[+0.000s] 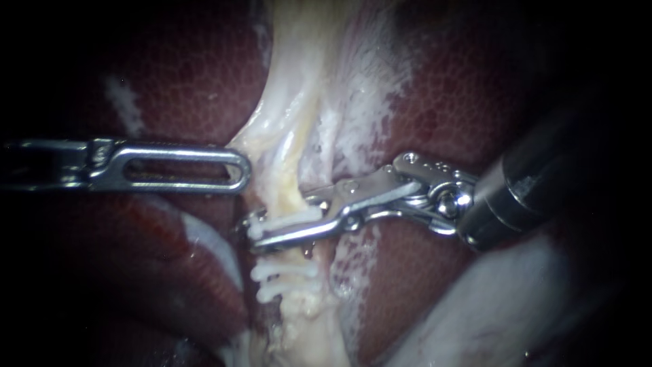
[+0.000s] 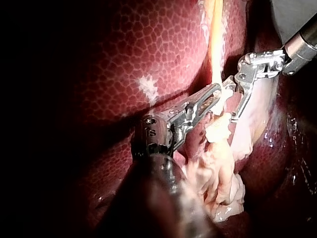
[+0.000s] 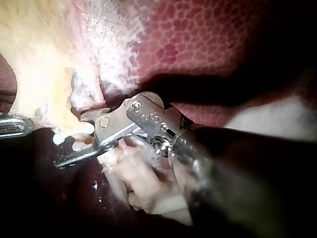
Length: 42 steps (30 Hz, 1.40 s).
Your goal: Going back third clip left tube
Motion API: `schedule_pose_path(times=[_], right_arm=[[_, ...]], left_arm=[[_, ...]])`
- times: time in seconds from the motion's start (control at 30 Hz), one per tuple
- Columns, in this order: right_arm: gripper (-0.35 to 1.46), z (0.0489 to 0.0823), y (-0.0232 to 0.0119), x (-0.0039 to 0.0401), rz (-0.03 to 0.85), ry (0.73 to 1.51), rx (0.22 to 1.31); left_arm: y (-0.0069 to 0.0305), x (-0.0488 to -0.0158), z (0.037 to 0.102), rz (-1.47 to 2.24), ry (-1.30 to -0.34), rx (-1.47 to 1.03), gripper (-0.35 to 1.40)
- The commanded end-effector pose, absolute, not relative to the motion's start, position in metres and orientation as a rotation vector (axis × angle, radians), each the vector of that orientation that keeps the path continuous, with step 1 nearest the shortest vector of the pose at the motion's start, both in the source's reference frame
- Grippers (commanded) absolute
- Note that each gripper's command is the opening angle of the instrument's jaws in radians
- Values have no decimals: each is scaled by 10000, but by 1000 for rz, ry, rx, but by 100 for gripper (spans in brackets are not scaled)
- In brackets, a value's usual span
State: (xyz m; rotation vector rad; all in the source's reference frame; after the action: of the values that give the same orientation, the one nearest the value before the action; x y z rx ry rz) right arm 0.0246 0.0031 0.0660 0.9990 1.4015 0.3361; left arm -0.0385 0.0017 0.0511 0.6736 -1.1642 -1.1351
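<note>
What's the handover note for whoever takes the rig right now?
Left instrument: tip at the pale tissue edge, beside the tube.
Right instrument: jaws open astride the tube, third clip between them.
Two more clips sit on the tube just below.
Done: three clips across the tube, it seems.
Left: back the right instrument off without snagging the clip.

Right instrument has its jaws parted across the pale tube, with a white clip between them. Two more clips sit on the tube just past its lower jaw. Left instrument tip is beside the tube, opposite.
</note>
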Motion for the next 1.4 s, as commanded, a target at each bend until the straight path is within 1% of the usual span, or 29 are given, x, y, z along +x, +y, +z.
schedule_pose_path(times=[0.03, 0.13, 0.27, 0.43, 0.6, 0.77, 0.83, 0.9, 1.13, 1.4], right_arm=[[51, 658, 34, 246, 319, 1416, 977], [54, 654, 37, 246, 280, 1440, 913], [56, 653, 38, 246, 234, 1461, 860], [58, 654, 38, 244, 221, 1468, 807], [58, 654, 38, 242, 178, 1484, 768], [58, 655, 38, 240, 111, 1506, 706], [58, 657, 36, 239, 71, 1518, 669], [58, 659, 34, 240, 56, 1521, 655], [59, 668, 26, 251, 54, 1519, 645], [60, 672, 29, 251, 59, 1517, 640]], left_arm=[[17, -385, 511, -1135, -1164, 673, -35], [17, -385, 511, -1135, -1164, 673, -35], [17, -385, 511, -1135, -1164, 673, -35], [17, -385, 511, -1135, -1164, 673, -35], [17, -385, 511, -1135, -1164, 673, -35], [17, -385, 511, -1135, -1164, 673, -35], [17, -385, 511, -1135, -1164, 673, -35], [17, -385, 511, -1135, -1164, 673, -35], [17, -386, 511, -1136, -1164, 672, -35], [16, -386, 511, -1136, -1164, 672, -35]])
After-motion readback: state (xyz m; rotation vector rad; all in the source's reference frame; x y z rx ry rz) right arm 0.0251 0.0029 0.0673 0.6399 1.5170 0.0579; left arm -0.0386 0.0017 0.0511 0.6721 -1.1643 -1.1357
